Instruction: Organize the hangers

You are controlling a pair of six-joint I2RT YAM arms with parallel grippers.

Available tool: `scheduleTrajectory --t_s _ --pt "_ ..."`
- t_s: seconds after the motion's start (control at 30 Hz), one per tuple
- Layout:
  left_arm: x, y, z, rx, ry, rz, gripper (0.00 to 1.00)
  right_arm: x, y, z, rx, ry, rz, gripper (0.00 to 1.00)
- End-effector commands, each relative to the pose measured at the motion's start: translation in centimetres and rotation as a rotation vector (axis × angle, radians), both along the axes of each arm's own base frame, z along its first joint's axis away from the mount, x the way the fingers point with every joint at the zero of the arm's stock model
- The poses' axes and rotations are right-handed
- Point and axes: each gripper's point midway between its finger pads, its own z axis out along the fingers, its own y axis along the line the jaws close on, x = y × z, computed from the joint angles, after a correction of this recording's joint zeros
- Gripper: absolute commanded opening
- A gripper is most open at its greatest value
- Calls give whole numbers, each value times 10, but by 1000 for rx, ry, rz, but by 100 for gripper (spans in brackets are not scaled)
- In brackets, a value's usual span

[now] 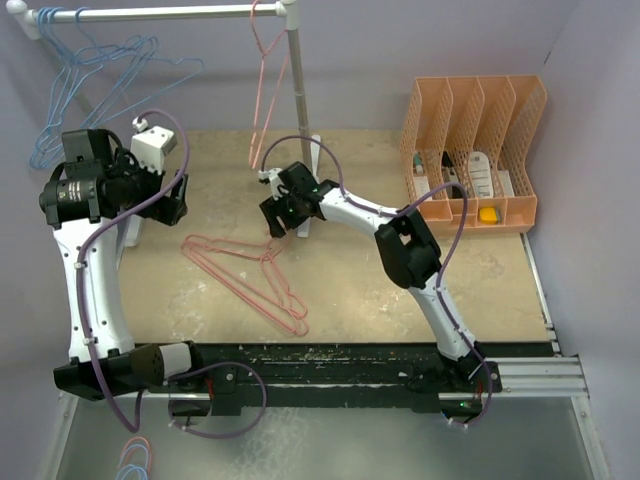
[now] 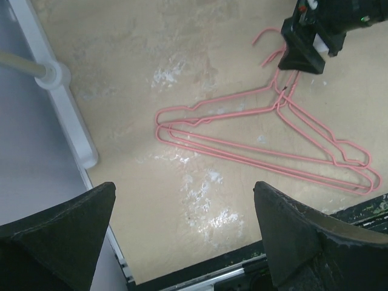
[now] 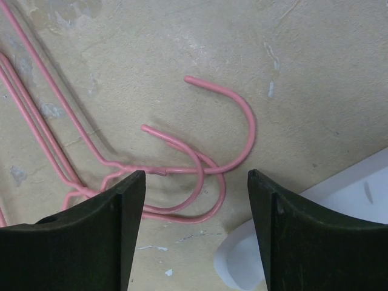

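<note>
Pink-red wire hangers (image 1: 245, 275) lie flat in a loose stack mid-frame on the beige desk (image 1: 400, 290), a matte surface scuffed with chalky white patches. They are thin round wire, triangular, with notched shoulders. Close up, their curved hooks (image 3: 200, 171) overlap on the desk. Right over those hooks hangs the right end effector (image 1: 275, 215): its black, wedge-shaped fingers are spread and nothing is pinched, with the hooks lying below the gap. At the left of the frame, the left end effector (image 2: 182, 236) is spread wide and holds nothing.

Upper left, light blue wire hangers (image 1: 95, 85) dangle in a bunch from the white tubular pole rack (image 1: 160, 14). One pink hanger (image 1: 268, 70) hangs near its right post. Upper right stands the orange slotted plastic file holder (image 1: 470, 150), and any print on the small items inside is too small to read.
</note>
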Motion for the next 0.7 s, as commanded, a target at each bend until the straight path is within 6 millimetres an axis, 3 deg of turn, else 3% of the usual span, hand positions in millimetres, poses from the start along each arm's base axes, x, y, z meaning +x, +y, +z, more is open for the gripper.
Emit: scheduleTrajectory --t_s 0.0,0.1,0.27,0.5,0.6,0.67 --pt "1 7 3 50 -54 24 99 -5 1 5 -24 21 2 68" --pt "2 6 -3 42 -43 19 99 -11 3 -6 -44 34 14 62" --pt "3 3 -11 26 -26 9 99 -19 -1 -22 -73 71 19 41" --pt "0 -1 -20 12 0 -6 99 -27 -2 -31 -74 104 16 0" --pt "-4 -7 -24 0 15 -34 99 -24 -2 -23 -67 91 -1 0" --pt "-11 -18 -27 -19 35 -95 99 -21 0 -3 -42 69 -20 0"
